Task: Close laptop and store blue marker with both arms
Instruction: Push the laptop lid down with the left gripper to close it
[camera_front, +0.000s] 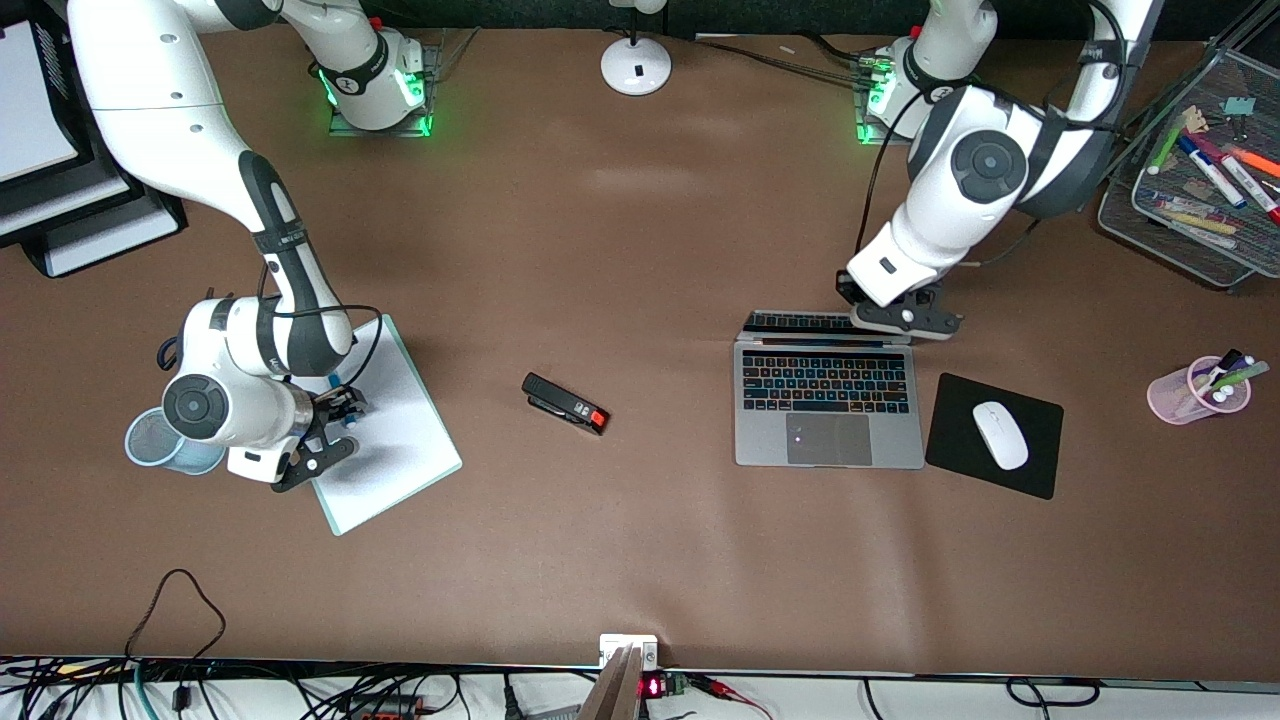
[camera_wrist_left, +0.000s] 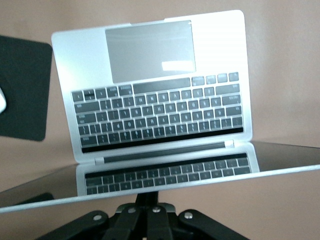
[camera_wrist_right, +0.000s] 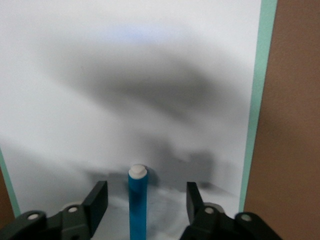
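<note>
From the front, the silver-grey slim laptop (camera_front: 828, 405) lies open on the brown table (camera_front: 640, 560), beside a black square mouse pad (camera_front: 955, 420). The left tool (camera_front: 905, 318) sits at the screen's top edge; it is shut.

The left wrist shows the keyboard mirrored in the dark screen.

The right wrist shows the right tool (camera_wrist_right: 145, 202) spread wide around the slim sky-blue marker (camera_wrist_right: 137, 200), over a white green-edged pad (camera_wrist_right: 150, 75).

One high overview, two close wrist cameras.
The front view looks down across the whole brown table (camera_front: 640, 560) toward both bases; the left wrist view sits close behind the silver-grey slim laptop (camera_wrist_left: 150, 95), the right wrist view just above the white mint-edged pad (camera_wrist_right: 150, 75), each shared with the overview.
</note>
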